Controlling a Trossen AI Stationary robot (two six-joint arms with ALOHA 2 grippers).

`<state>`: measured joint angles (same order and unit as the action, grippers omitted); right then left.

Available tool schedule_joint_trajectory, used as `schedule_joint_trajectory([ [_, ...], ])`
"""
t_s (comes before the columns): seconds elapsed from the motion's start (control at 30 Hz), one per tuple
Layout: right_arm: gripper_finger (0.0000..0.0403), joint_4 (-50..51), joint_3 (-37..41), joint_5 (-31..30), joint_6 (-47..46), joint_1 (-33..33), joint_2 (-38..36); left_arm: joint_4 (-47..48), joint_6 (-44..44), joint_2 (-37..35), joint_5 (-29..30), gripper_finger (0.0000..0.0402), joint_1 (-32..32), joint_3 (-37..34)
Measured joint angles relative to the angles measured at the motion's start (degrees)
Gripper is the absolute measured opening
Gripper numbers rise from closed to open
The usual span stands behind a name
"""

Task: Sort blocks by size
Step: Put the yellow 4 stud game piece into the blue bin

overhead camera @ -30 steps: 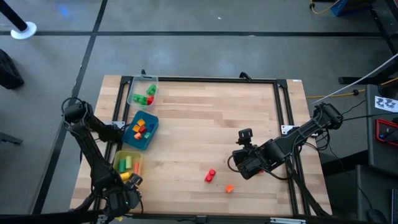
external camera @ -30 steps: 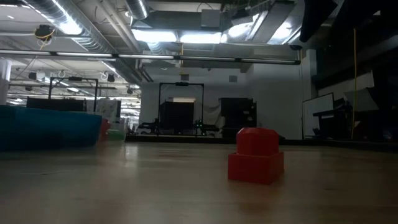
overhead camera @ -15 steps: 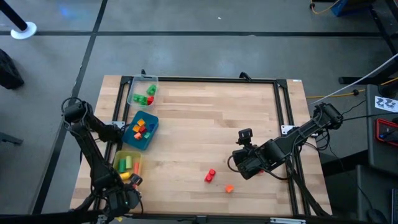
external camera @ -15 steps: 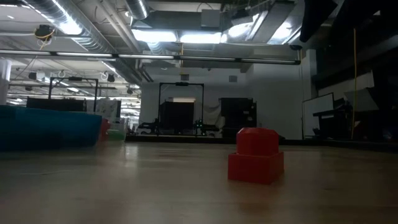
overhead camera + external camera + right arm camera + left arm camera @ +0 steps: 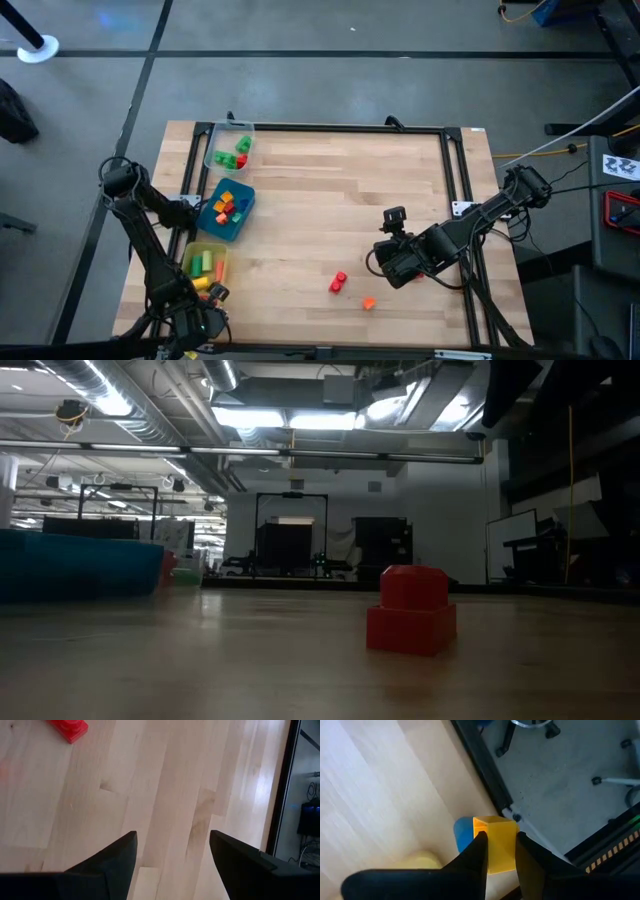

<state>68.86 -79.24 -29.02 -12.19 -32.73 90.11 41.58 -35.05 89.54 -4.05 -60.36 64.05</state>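
Flanking blue tray (image 5: pixel 227 211), clear tray (image 5: pixel 228 148), yellow tray (image 5: pixel 205 263)

- Small yellow block in front of a separate blue block, left wrist view: lower portion covered by the two dark fingers (image 5: pixel 475 855) of the left tool (image 5: pixel 498 851); overall shape cannot be told.
- Pale yellow rounded object (image 5: pixel 422 861), same view: blurred, partly covered by the tool body, unidentifiable.
- Red studded plastic block (image 5: pixel 69 728), right wrist view: cut off by the picture's edge.
- Blue plastic tray (image 5: pixel 80 565), low view: cut off at the edge, contents hidden.
- Pieces in the clear tray (image 5: pixel 228 146), high view: too small to tell shapes.
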Motion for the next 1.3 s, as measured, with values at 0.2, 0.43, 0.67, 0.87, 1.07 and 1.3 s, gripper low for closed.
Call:
schedule_joint_trajectory([
  [0.2, 0.0250, 0.00, -0.02, -0.02, 0.04, 0.00, 0.02, 4.92, 0.98, 0.00, 0.24, 0.0063, 1.75, 3.87],
  [0.43, 0.0250, 0.00, 0.00, -0.04, 0.05, 0.00, 0.02, 24.56, 4.90, -0.04, 3.08, 0.0066, 5.87, 9.54],
  [0.67, 0.0250, 0.00, -0.01, -0.04, 0.43, 0.00, 0.02, 46.92, 11.67, -0.07, 16.20, 0.0065, 11.03, 11.17],
  [0.87, 0.0250, 0.00, -0.02, -0.04, 1.14, 0.00, 0.02, 45.92, 9.14, -1.13, 28.56, 0.0072, 17.14, 6.84],
  [1.07, 0.0250, -0.02, -0.02, 0.11, 2.14, 0.00, 0.02, 48.16, 2.34, -1.03, 29.30, 0.0070, 23.31, -1.59],
  [1.3, 0.0250, 0.00, -0.01, 0.17, 2.19, 0.00, 0.02, 45.88, -1.20, -0.98, 28.51, 0.0094, 26.88, -7.77],
])
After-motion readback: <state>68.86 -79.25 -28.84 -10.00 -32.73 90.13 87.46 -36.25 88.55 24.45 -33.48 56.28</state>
